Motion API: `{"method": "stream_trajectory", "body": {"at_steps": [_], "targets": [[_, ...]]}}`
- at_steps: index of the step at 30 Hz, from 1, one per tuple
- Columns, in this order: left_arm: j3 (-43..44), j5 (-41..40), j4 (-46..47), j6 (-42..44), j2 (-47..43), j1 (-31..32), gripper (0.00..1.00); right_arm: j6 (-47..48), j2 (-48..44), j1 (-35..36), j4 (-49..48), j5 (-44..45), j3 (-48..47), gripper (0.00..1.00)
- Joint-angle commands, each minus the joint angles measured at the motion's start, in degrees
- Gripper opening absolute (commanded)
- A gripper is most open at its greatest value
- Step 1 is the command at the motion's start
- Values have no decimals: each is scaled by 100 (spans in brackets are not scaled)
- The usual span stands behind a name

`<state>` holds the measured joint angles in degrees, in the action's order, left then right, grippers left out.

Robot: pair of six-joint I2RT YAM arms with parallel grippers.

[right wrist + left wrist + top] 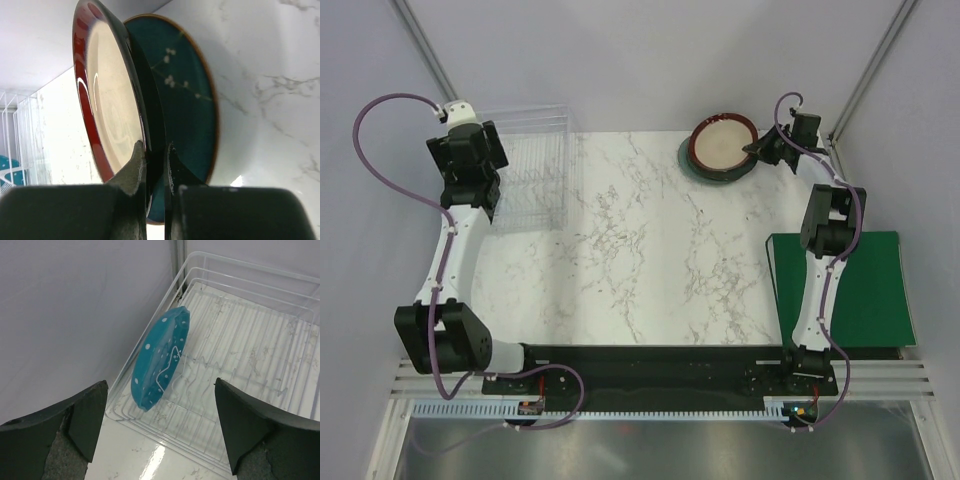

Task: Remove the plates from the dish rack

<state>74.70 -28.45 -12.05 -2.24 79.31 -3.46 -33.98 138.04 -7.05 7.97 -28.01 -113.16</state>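
Observation:
The clear dish rack (535, 165) stands at the back left. In the left wrist view a turquoise plate with white specks (160, 357) stands on edge in the rack (250, 340) by its left wall. My left gripper (160, 432) is open and empty high above the rack's left side; in the top view it (485, 170) hides that plate. My right gripper (154, 165) is shut on the rim of the brown-rimmed cream plate (107, 100), held tilted over a dark teal plate (187, 100) lying on the table at the back right (725, 145).
A flat green mat (850, 285) lies at the right edge beside the right arm. Grey walls close off the back and both sides. The marble tabletop (650, 250) lies between the rack and the stacked plates.

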Motion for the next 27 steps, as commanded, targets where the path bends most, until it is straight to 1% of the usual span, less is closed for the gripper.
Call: {"method": "stream_trajectory", "body": {"at_steps": [1, 2, 3, 5, 6, 7, 9, 11, 12, 16, 18, 23, 26, 27], "targets": [[274, -161, 221, 373, 155, -181, 93, -206, 38, -33, -471, -345, -496, 0], [291, -100, 238, 365, 199, -233, 94, -206, 39, -33, -463, -363, -487, 0], [309, -74, 230, 382, 312, -251, 94, -206, 65, -33, -463, -363, -461, 8], [344, -73, 230, 374, 436, -295, 94, -223, 83, -33, -428, -424, -452, 17], [344, -38, 230, 339, 532, -304, 94, -215, 83, -25, -410, -416, -443, 36], [370, -29, 212, 330, 611, -330, 94, -197, 74, -25, -375, -390, -400, 51], [423, -195, 212, 338, 743, -339, 94, -145, -13, -25, -349, -389, -321, 61], [475, -388, 238, 365, 963, -383, 94, -48, -92, -16, -340, -398, -145, 68], [493, -485, 265, 373, 1051, -383, 94, -22, -197, -16, -340, -398, -92, 70], [634, -899, 406, 470, 1577, -462, 93, 154, -514, 10, -331, -486, 250, 73], [783, -1031, 379, 453, 1684, -488, 92, 312, -759, 28, -331, -495, 391, 74], [1002, -996, 327, 426, 2017, -550, 89, 558, -1322, 46, -313, -486, 901, 74], [1047, -952, 327, 417, 2150, -585, 87, 725, -1779, 63, -269, -451, 1234, 74], [1073, -970, 300, 417, 2255, -577, 86, 761, -2059, 55, -287, -390, 1444, 74]]}}
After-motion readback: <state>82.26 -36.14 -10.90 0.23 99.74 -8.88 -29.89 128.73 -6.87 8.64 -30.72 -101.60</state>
